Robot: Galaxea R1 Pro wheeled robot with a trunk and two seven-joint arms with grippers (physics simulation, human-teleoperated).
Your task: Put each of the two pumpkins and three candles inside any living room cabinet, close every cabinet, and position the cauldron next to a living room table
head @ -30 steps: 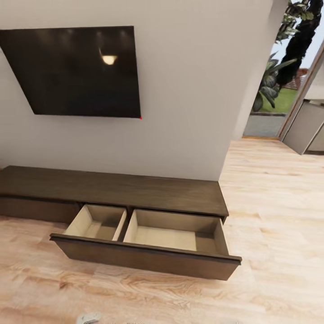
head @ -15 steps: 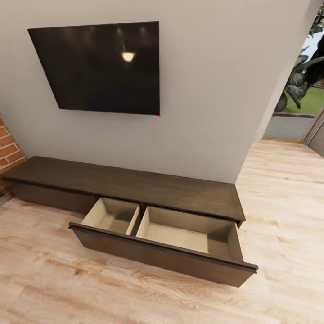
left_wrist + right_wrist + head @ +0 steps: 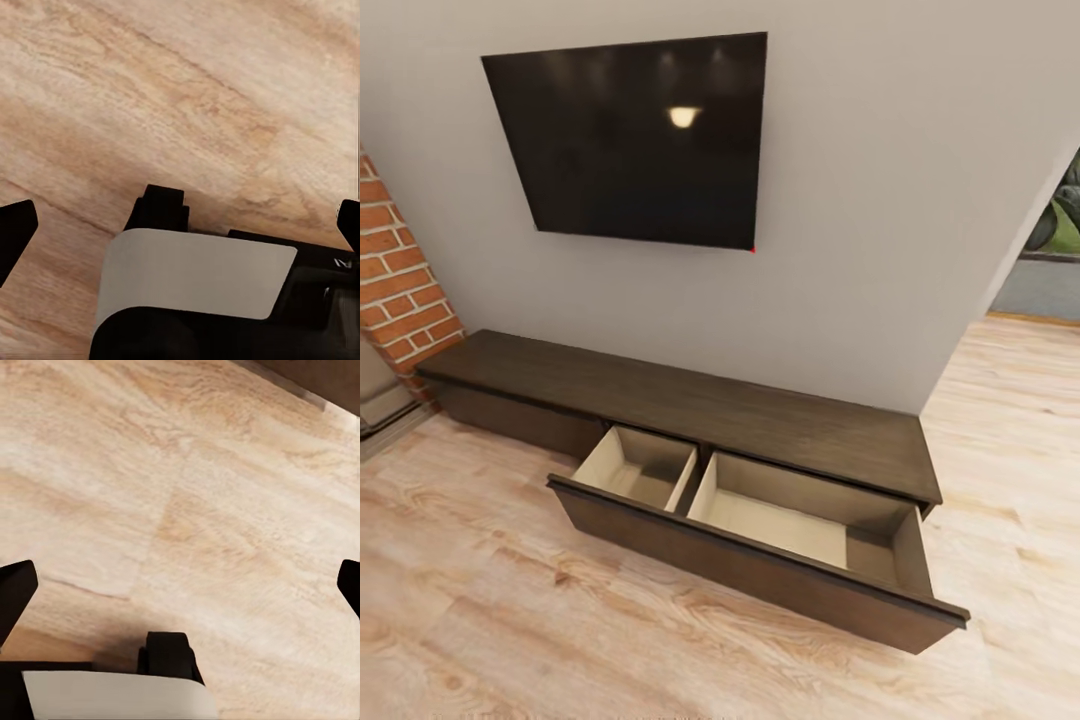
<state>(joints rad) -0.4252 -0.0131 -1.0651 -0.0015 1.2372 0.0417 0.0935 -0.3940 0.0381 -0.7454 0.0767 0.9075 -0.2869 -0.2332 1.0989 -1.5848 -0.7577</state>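
cabinet (image 3: 760, 425): dark brown, long, low; drawer (image 3: 760, 540) pulled out, pale inside | TV (image 3: 640, 140) above | left gripper (image 3: 180, 225) spread | right gripper (image 3: 180, 585) spread

Bright, even light; lamp glare on television (image 3: 650, 140).

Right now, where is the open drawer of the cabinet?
In the head view, the open drawer juts from the right half of the long dark cabinet, below the wall-mounted TV. Both its pale compartments look empty.
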